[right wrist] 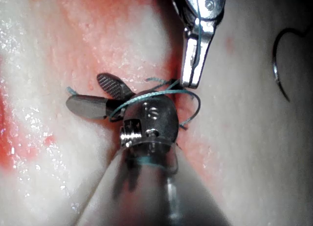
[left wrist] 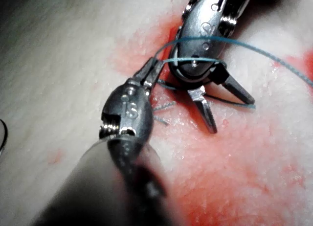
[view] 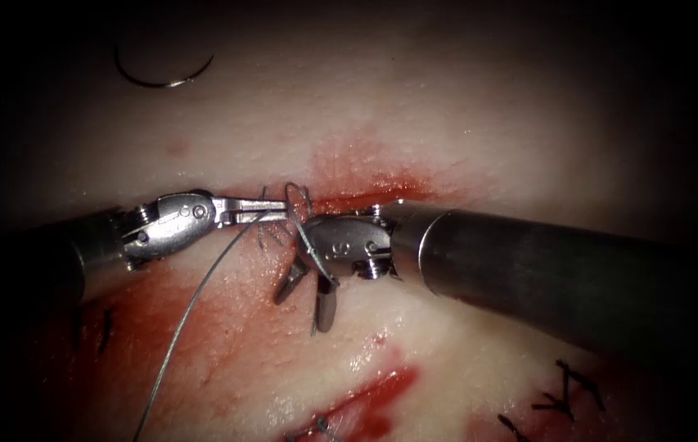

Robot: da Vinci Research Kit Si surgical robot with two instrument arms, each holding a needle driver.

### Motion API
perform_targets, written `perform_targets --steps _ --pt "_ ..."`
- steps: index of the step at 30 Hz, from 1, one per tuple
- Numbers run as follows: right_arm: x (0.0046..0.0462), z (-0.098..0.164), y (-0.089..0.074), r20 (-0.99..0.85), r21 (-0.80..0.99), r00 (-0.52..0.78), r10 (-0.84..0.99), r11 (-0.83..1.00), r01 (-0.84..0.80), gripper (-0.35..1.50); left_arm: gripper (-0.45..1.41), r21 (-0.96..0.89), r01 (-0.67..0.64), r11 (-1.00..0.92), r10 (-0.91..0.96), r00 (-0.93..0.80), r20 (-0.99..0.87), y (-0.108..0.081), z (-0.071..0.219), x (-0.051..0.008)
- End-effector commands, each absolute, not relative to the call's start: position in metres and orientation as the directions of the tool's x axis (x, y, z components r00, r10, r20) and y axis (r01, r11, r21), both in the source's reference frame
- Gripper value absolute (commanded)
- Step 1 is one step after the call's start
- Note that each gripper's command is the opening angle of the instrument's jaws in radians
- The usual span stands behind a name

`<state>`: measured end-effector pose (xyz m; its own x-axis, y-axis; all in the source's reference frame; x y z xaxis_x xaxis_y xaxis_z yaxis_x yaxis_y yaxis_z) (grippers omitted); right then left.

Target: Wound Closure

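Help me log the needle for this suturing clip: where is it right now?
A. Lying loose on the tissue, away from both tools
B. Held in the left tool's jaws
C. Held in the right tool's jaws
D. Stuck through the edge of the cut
A: the needle lies free on the tissue, far from the left tool, which grips thread, and the open right tool.

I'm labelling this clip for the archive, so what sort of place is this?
Most likely a surgical suturing practice bench. The left tool holds thread, which loops round the open right tool, over a cut in pork-belly tissue. A curved needle lies free on the tissue, left of the cut.
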<state>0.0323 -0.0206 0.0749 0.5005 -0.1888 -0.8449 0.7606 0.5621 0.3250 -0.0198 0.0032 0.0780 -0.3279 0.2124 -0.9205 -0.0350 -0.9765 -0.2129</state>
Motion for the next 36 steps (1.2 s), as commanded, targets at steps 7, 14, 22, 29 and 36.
perform_targets --steps 7,14,22,29,36 --pt "0.0326 0.074 -0.019 -0.873 0.320 0.465 -0.151 0.544 0.776 -0.35 -0.45 -0.191 -0.023 -0.981 0.187 -0.356 -0.916 0.001 0.077 -0.0207" --pt "0.0308 0.073 -0.016 -0.912 0.379 0.398 0.101 0.578 0.723 -0.35 -0.45 -0.159 0.018 -0.987 0.136 -0.427 -0.894 -0.005 0.078 -0.0204" --pt "0.0298 0.072 -0.012 -0.904 0.411 0.374 0.206 0.658 0.631 -0.35 -0.45 -0.169 0.069 -0.983 0.120 -0.455 -0.882 -0.011 0.077 -0.0222" --pt "0.0296 0.075 -0.009 -0.889 0.430 0.398 0.224 0.705 0.563 -0.35 -0.45 -0.197 0.130 -0.972 0.127 -0.417 -0.900 -0.017 0.070 -0.0245" --pt "0.0295 0.076 -0.006 -0.872 0.441 0.439 0.217 0.737 0.512 -0.35 -0.45 -0.201 0.162 -0.966 0.123 -0.395 -0.910 -0.020 0.065 -0.0253"
